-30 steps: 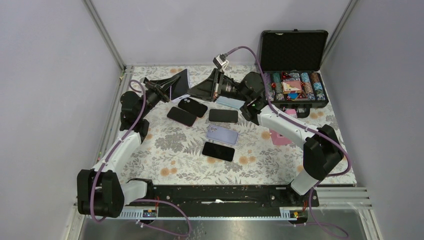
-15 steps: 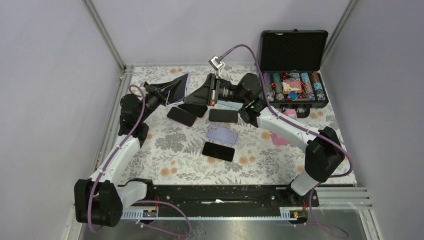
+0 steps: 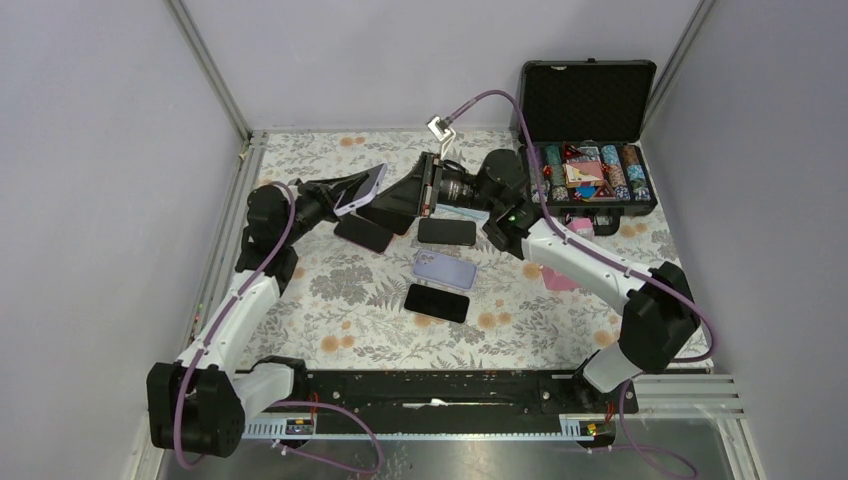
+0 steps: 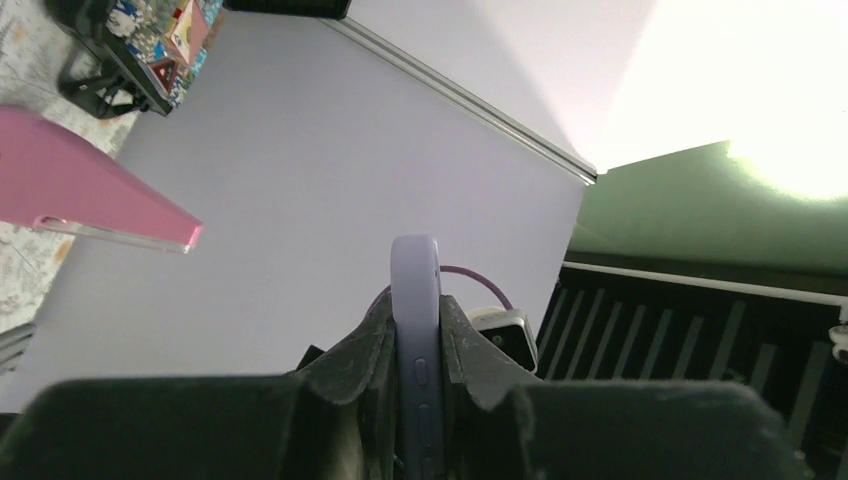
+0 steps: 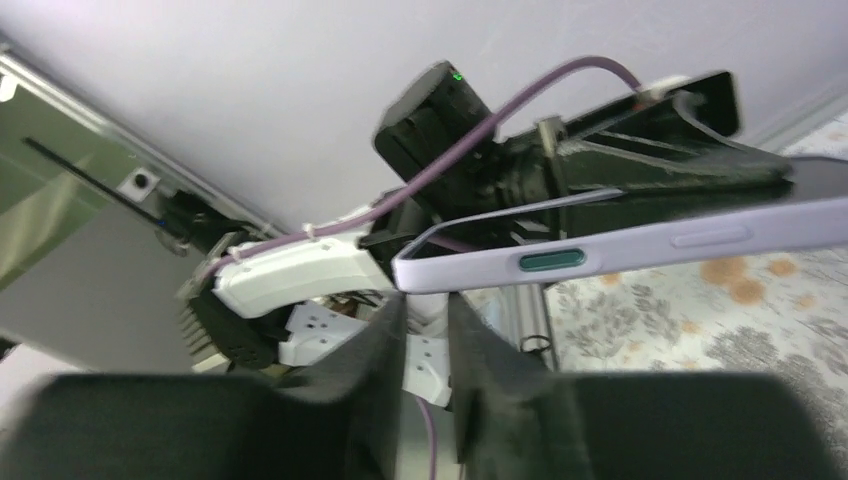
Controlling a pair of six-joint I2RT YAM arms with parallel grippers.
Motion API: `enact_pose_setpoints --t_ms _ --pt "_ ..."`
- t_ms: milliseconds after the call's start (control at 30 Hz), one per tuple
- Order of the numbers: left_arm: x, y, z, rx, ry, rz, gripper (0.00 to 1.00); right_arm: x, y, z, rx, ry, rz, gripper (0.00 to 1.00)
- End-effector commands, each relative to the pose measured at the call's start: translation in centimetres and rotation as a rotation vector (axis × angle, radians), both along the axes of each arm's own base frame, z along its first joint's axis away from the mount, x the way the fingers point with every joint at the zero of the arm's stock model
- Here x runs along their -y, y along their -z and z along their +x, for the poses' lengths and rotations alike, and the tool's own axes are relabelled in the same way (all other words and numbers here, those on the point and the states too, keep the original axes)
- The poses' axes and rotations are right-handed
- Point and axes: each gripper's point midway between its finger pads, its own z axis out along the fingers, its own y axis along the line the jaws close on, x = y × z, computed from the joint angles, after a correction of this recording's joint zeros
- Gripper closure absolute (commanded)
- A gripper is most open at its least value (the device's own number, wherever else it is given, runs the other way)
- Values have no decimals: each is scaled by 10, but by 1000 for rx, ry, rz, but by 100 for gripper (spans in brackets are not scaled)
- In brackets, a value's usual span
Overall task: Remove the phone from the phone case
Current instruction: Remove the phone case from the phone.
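The cased phone (image 3: 360,188) is up off the table, tilted, above the far-left part of the flowered cloth (image 3: 330,300). Its lavender case (image 5: 640,240) wraps it all round, so far as we can see. The left gripper (image 4: 415,318) pinches it edge-on across its thickness near one end. The right gripper (image 5: 425,312) sits just under the free corner. Its fingers stand a narrow slit apart with nothing between them, and we cannot tell whether they touch the case.

We judge the step in hand to be taking a second hold so the case can be peeled off. To do it well, we would have the right fingers catch only the soft lip at that corner, not the phone's body, and lever it away from the screen. The left pinch presses case against phone, so the peel should start at the far end. A dark phone (image 3: 363,232) lies directly below, with an open chip case (image 3: 588,180) well off to the right.
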Motion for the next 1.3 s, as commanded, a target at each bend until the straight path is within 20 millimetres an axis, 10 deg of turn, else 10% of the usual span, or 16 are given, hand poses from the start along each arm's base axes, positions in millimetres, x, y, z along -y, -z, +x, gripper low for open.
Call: enact_pose_setpoints --t_ms 0,200,667,833,1267 --pt "6 -32 -9 190 64 109 100 10 -14 22 -88 164 34 57" --pt "1 -39 8 247 39 151 100 7 -24 8 -208 104 83 32" --pt "-6 -38 23 230 -27 177 100 -10 -33 3 -327 8 127 42" --pt "-18 -40 31 238 -97 189 100 -10 -33 6 -378 10 149 61" --pt "-22 -14 28 108 -89 186 100 -7 -26 11 -237 72 169 50"
